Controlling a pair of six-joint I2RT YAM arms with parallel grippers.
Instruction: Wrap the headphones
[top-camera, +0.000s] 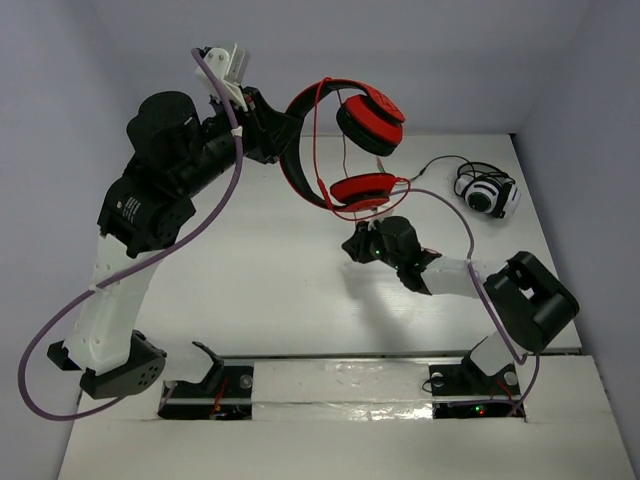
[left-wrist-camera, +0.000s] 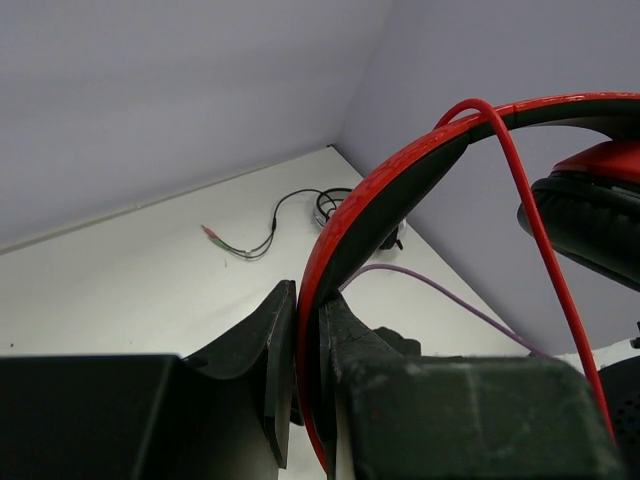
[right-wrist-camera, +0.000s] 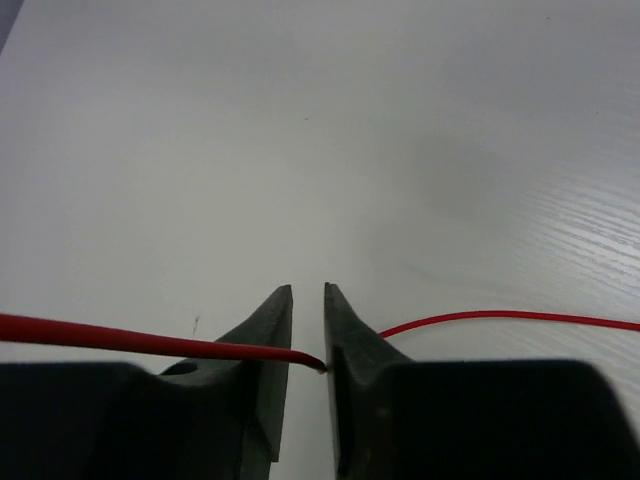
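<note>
**Left tool** (left-wrist-camera: 308, 300): jaws clamped on the headband of the red headphones (top-camera: 370, 118). It grips them edge-on and holds them raised clear of the counter (top-camera: 260, 270), over its far middle part. The earcups sit to the right of the grip, one above the other, with their black pads facing each other.

**Right tool** (right-wrist-camera: 307, 290): low over the counter, just on the near side of the lower earcup. The jaws are parted only narrowly. The gap looks wider than the thin red cable (right-wrist-camera: 120, 340), which runs in from the left, enters the gap and comes out towards the right. No firm pinch can be seen.

**Red cable, remainder:** draped over the headband, looping down past the earcups.

**Other items:**
- Small white-and-black headphones (top-camera: 488, 193), lying at the far right of the counter.
- Their dark cable (left-wrist-camera: 262, 240), trailing leftward.
- A purple lead (top-camera: 200, 235), strung along the left arm.
</note>
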